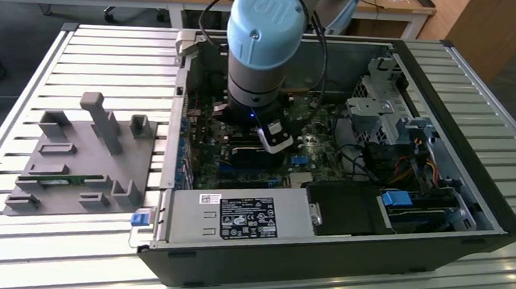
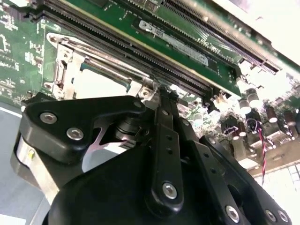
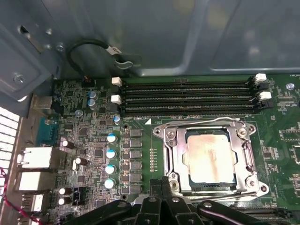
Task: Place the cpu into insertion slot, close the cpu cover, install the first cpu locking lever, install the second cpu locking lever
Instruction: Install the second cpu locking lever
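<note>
One robot arm reaches down into an open computer case (image 1: 467,195) lying on a slatted table (image 1: 32,60), its gripper (image 3: 161,187) hovering low over the green motherboard (image 3: 93,140). In the first wrist view, the cpu (image 3: 208,157), a dull silvery-beige square, sits flat in the insertion slot (image 3: 189,178), and the cpu cover (image 3: 173,154), a thin silvery frame, lies shut around it. The dark fingers (image 3: 165,185) appear drawn together, holding nothing, with their tips just beside the socket's near edge. In the second wrist view, the same fingers (image 2: 165,101) point at the corner of the socket frame, near a thin metal rod running along its side. Four long black memory slots (image 3: 187,96) run just beyond the socket. Judging from this, the chip is placed and the cover is down, so the work in hand seems to be the first locking lever. That calls for pressing the thin rod down and tucking it under its catch. I cannot tell whether either lever is latched yet.
</note>
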